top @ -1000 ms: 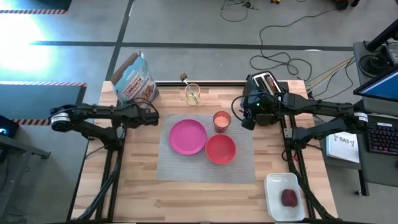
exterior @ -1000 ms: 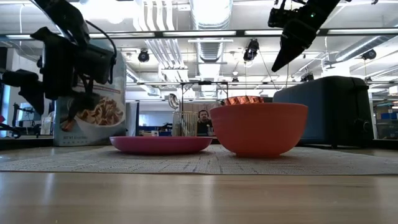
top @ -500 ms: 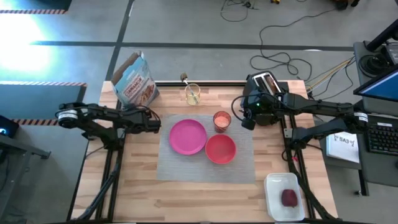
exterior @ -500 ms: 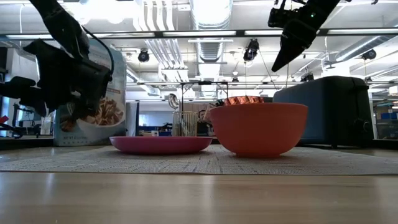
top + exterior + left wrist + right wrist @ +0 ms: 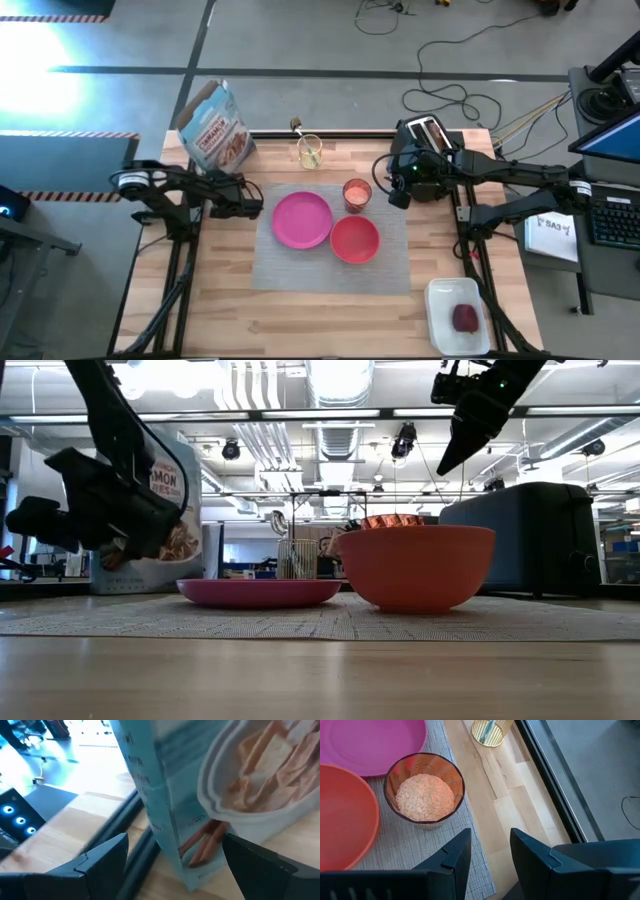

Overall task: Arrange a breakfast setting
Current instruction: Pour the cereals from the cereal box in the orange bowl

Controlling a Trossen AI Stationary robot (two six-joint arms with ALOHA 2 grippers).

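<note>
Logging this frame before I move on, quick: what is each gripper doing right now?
Left gripper: open, empty, facing the cereal bag.
Right gripper: open, empty, raised to the right of the cup.

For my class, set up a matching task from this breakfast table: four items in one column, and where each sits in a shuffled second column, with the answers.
Items
1. pink plate
2. small orange-tinted cup
3. dark-red fruit
4. cereal bag

Places
A. on the white tray, off the placemat
B. at the table's back left corner
C. on the placemat, left of the red-orange bowl
D. on the placemat, behind the bowl, nearest the right gripper

Pairs: 1-C, 2-D, 3-A, 4-B
</note>
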